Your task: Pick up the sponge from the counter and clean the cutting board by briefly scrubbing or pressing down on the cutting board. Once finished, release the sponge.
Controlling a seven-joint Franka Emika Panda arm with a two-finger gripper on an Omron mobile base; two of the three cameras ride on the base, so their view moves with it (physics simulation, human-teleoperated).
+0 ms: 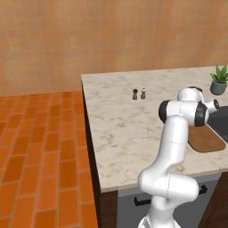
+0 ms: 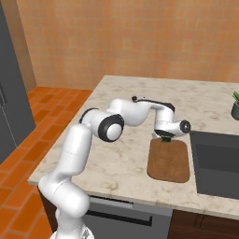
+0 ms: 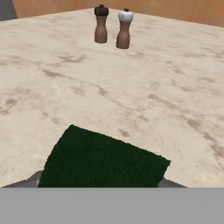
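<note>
1. The sponge point(image 3: 103, 159), dark green face up, lies right under my hand camera at 6 o'clock in the hand view. In the right base view a green sliver of it point(image 2: 166, 139) shows beneath my hand at the far edge of the cutting board point(image 2: 170, 161).
2. My jaws point(image 2: 166, 137) hang low over that spot. The jaws stand closed on the sponge.
3. The cutting board lies on the surface point(image 2: 126, 163), beside a dark sink point(image 2: 217, 161) at 3 o'clock.
4. Two small shakers point(image 3: 112, 27) stand close together, at 12 o'clock in the hand view.
5. A potted plant point(image 1: 219, 80) sits near the surface's far corner.
6. My judgement: the sponge has reached the board's edge; scrubbing or pressing, then release, remain.
</note>
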